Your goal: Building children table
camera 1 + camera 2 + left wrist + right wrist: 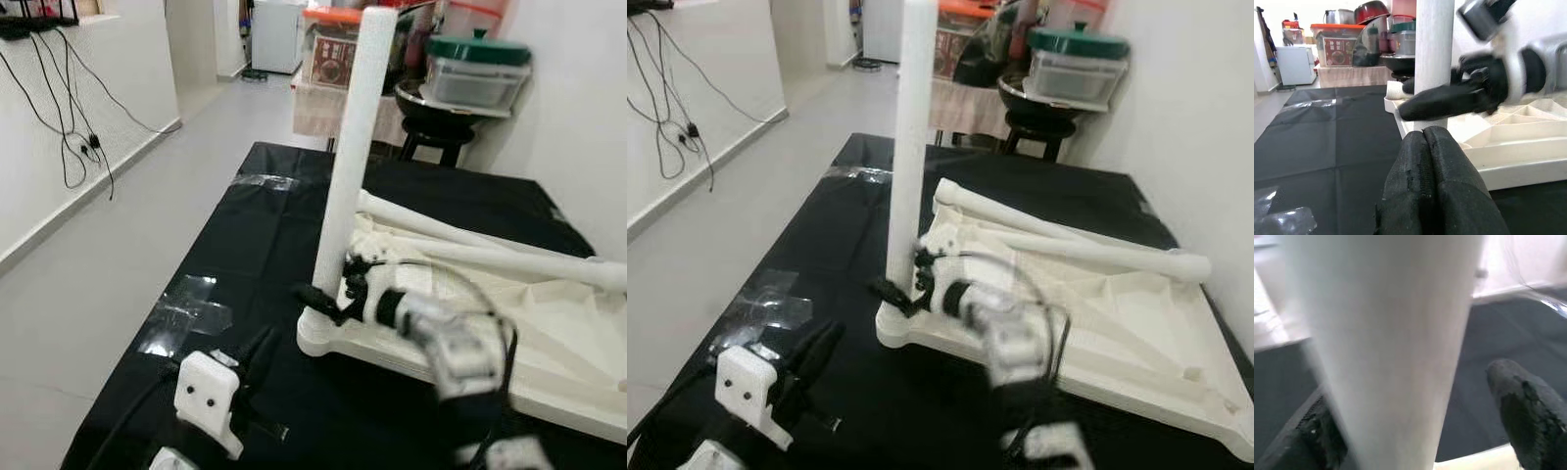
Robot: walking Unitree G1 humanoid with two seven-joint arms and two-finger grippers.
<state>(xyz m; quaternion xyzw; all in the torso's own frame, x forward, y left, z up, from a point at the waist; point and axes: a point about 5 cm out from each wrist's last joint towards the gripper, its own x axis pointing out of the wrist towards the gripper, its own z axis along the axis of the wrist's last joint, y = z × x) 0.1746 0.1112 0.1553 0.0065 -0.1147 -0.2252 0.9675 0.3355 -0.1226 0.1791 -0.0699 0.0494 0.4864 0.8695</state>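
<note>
Two fingers of your right hand (pixel 328 302) straddle the upright white leg (pixel 349 147) near its base at the upturned tabletop's (pixel 1136 343) corner; your left hand (pixel 808 367), fingers pressed together, hovers nearby.

The left gripper (pixel 1425 142) hangs low over the black bench (pixel 1327 142), jaws pressed together. Just beyond it, the right gripper (pixel 1415 108) reaches across the upright white leg (pixel 1434 58) standing on the white tabletop (pixel 1518 152). Storage containers (pixel 1334 46) crowd the background.
</note>
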